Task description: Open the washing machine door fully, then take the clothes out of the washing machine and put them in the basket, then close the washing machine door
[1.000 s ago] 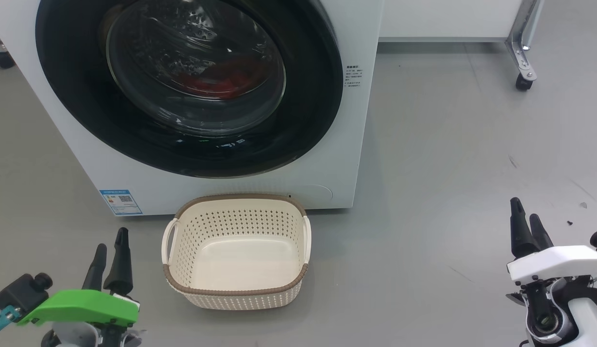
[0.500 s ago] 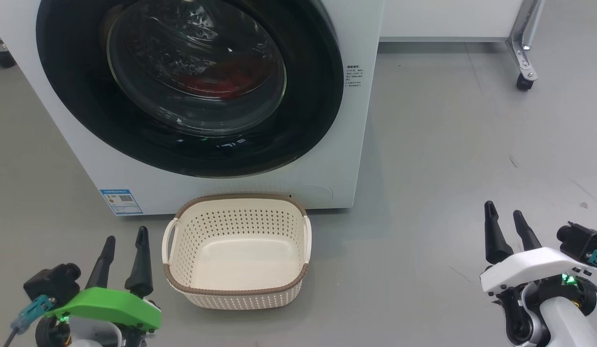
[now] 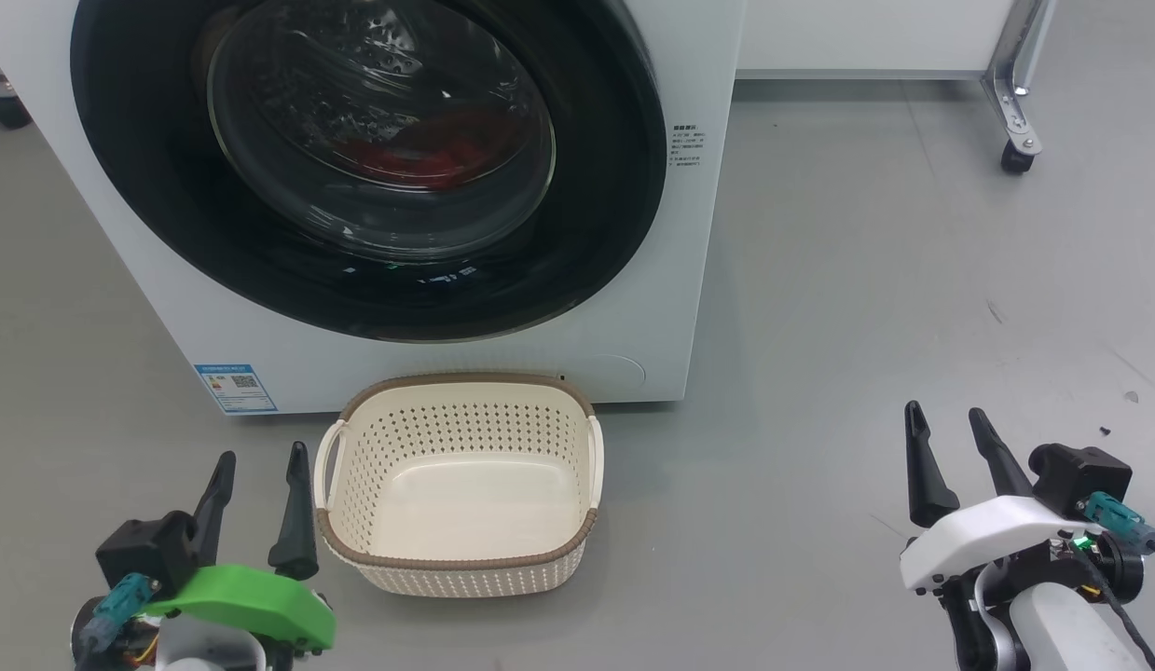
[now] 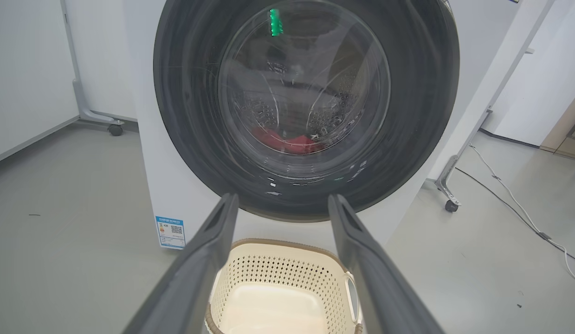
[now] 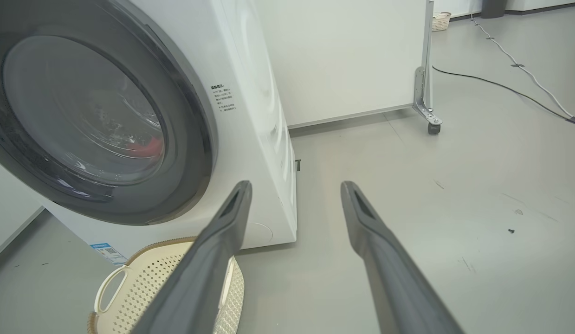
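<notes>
Grippers both released and empty: left gripper (image 3: 260, 461) low, just beside the left handle of the basket (image 3: 456, 565); right gripper (image 3: 944, 419) well apart over bare floor (image 3: 866, 280); fingers of each pointing toward the machine. Shut flush, by the look of it, the washing machine door (image 3: 596, 186), glossy black rim ringing the bulging glass. Behind that glass, low in the drum, the clothes (image 3: 419, 154), 1 red heap. Around the door, the white face of the washing machine (image 3: 446, 363), with a blue sticker (image 3: 234, 388) at lower left and black printed text (image 3: 686, 149) at right. Below, on the floor just in front of the machine, the basket again, nothing in it. Step in hand, as judged: opening, not yet begun. No handle or recess to be made out on the rim, so possibly a catch at the right edge near the text; check before committing. Lift 1 gripper to that edge, hook a finger behind the rim, pull along the hinge's arc rather than straight back, and swing right round to clear the mouth entirely. Keep the other arm out of the door's sweep.
</notes>
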Controlling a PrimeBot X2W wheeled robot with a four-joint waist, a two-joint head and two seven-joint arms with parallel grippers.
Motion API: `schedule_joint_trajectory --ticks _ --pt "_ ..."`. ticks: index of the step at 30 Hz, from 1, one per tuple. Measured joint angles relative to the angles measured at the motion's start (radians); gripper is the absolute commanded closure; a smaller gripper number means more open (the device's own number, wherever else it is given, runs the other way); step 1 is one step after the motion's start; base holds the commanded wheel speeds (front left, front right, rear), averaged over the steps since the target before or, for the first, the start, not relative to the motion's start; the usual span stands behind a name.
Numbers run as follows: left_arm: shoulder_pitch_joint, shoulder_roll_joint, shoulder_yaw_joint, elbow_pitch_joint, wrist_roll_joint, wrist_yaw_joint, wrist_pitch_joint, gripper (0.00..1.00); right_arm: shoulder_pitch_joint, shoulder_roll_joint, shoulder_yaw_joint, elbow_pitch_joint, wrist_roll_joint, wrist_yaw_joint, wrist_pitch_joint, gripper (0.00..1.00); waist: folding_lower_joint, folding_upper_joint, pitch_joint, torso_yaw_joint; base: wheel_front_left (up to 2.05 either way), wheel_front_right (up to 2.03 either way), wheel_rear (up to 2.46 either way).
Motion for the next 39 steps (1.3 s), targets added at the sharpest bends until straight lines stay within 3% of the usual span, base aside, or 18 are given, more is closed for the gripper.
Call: schedule_joint_trajectory --ticks 22,39 --pt "0.000 -0.015 -0.033 0.027 0.242 0.045 -0.059 0.00 -0.015 0.005 0.027 0.007 -0.249 -0.045 -0.067 0.00 0.0000 0.0000 -0.002 -0.004 0.00 0.00 0.00" --pt "0.000 -0.037 -0.020 0.057 0.244 0.045 -0.059 0.00 0.001 0.043 -0.011 0.006 -0.250 -0.053 -0.072 0.00 0.0000 0.0000 -0.004 -0.005 0.00 0.00 0.00"
